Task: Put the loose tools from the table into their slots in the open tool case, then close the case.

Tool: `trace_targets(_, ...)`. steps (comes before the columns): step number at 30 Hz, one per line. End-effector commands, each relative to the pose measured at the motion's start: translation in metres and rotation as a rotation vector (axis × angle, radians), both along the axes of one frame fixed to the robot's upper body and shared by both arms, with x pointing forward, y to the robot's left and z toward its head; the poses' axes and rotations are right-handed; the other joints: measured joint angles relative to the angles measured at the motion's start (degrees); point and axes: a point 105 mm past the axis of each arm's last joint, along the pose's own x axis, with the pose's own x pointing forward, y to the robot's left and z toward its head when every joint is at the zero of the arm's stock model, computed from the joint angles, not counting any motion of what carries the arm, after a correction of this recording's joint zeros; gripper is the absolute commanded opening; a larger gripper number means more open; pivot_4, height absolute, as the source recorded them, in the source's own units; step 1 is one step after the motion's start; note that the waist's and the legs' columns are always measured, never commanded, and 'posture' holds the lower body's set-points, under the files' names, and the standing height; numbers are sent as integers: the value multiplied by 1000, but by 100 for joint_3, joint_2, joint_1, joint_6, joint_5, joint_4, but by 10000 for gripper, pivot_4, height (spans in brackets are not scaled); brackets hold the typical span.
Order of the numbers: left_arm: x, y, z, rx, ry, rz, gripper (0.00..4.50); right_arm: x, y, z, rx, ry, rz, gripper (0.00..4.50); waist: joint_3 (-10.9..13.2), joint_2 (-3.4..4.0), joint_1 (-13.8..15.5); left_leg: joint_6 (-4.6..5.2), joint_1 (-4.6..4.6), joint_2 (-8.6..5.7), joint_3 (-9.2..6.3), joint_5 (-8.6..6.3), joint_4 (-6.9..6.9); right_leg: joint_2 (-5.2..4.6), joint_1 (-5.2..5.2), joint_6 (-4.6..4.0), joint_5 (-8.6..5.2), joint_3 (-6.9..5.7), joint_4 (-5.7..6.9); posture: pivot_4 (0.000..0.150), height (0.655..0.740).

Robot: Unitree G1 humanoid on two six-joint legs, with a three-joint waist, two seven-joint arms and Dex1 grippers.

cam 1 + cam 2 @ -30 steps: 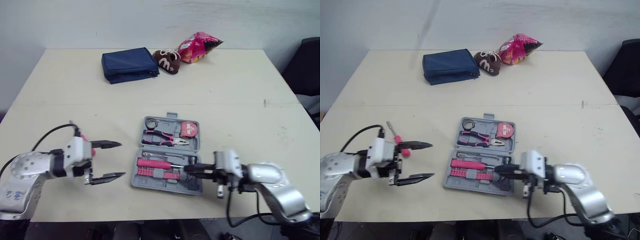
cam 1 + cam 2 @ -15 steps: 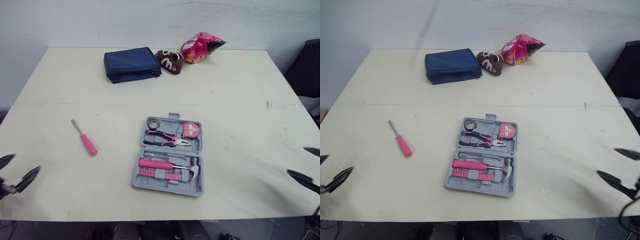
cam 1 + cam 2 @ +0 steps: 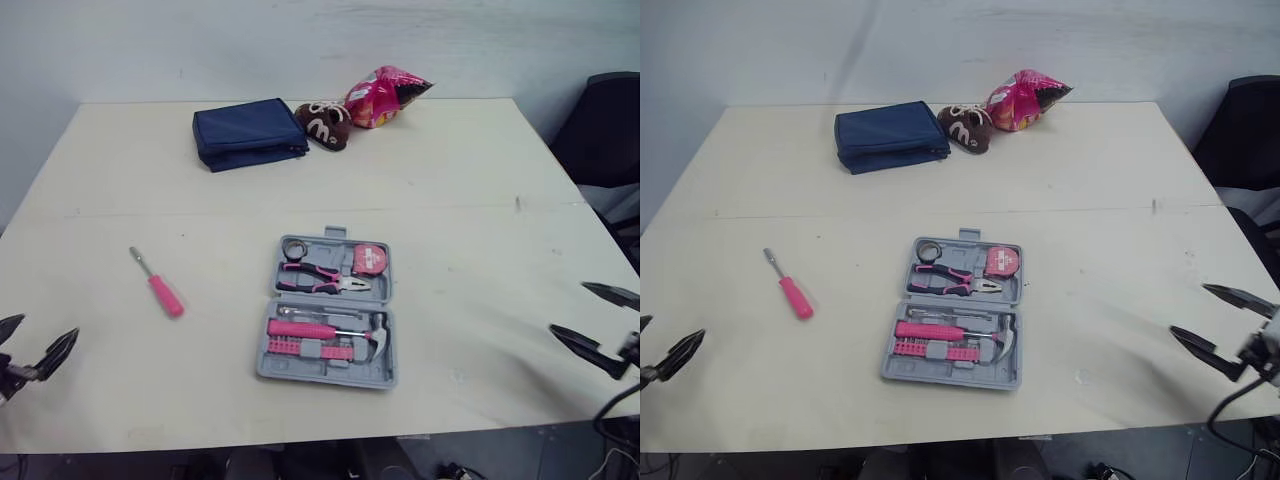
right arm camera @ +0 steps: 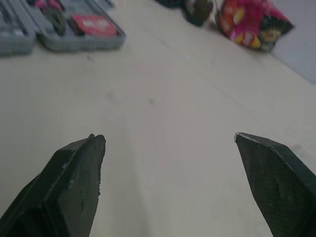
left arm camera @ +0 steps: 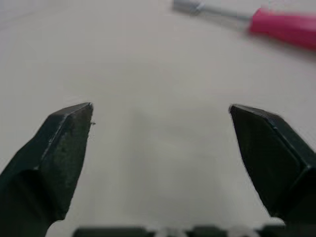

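Open case is seen mid-table, with pliers, tape and hammer seated inside. Pink screwdriver is laid loose on the table, well apart to the case's left. Left hand is held spread and empty at the near left edge. Right hand is spread and empty at the right edge.

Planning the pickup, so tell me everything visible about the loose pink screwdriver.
The small screwdriver, pink plastic-looking handle and thin silvery shaft, lies flat on the cream tabletop, left of the open grey tool case and apart from it. Its shaft points away from the robot, slanting left. Only the tabletop touches it.
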Motion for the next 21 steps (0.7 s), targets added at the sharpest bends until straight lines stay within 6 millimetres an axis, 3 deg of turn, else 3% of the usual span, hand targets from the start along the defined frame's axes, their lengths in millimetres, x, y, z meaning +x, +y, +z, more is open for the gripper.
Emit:
trace_targets(1,16,-30,20,-31,-8,-22,45000,4,43,22,72,-80,171,43806,0,0,10,-2,-2,1,-6,1,1,1,0,0,0,-2,0,1500,7400)
trace_targets(4,31,-58,20,-112,55,19,45000,6,73,27,107,-91,271,43806,3,4,51,-3,-5,-1,-19,2,7,1,5,3,0,-8,2,1500,7400)
trace_targets(9,50,-97,7,-150,203,188,45000,11,102,36,135,-102,374,43806,6,9,140,-12,-5,-10,-21,13,20,-2,10,15,7,-5,3,1500,7400)
trace_targets(13,55,-122,1,-167,242,243,45000,11,108,38,143,-91,401,43806,6,5,174,-23,-6,-14,-24,23,26,1,11,24,11,-3,2,1500,7400)
trace_targets(21,69,-138,-10,-176,286,334,45000,6,114,33,149,-60,445,43806,6,4,169,-37,-5,-11,-23,41,27,11,10,23,11,1,-1,1500,7400)
